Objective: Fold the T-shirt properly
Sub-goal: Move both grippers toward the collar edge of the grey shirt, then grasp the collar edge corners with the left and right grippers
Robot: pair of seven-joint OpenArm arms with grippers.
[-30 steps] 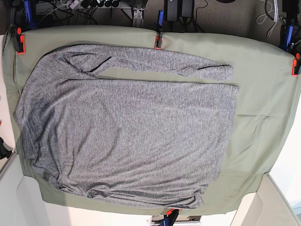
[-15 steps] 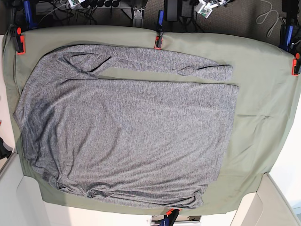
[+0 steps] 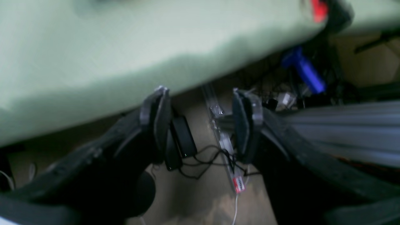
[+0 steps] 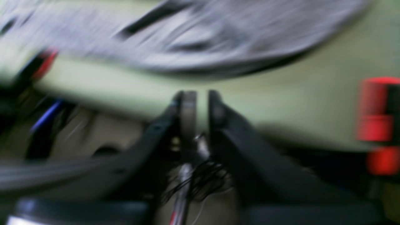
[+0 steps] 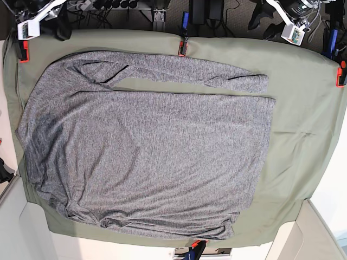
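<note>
The heather-grey T-shirt (image 5: 146, 146) lies spread flat on the olive-green table cloth (image 5: 303, 119), with one long sleeve (image 5: 217, 73) folded across its far edge. My left gripper (image 5: 259, 23) is open and empty beyond the far right table edge; in the left wrist view (image 3: 201, 122) it hangs over the floor. My right gripper (image 5: 58, 28) is at the far left corner. In the blurred right wrist view (image 4: 201, 109) its fingers stand almost together, holding nothing, short of the shirt (image 4: 218, 28).
Red clamps (image 5: 182, 49) (image 5: 23, 51) (image 5: 340, 76) pin the cloth at the far edge, and another (image 5: 195, 246) at the near edge. A blue clamp handle (image 3: 303, 70) and cables (image 3: 200, 162) lie behind the table. Pale bins (image 5: 303, 238) flank the near corners.
Both arms have come into the base view at the far corners of the table. The shirt has not moved.
</note>
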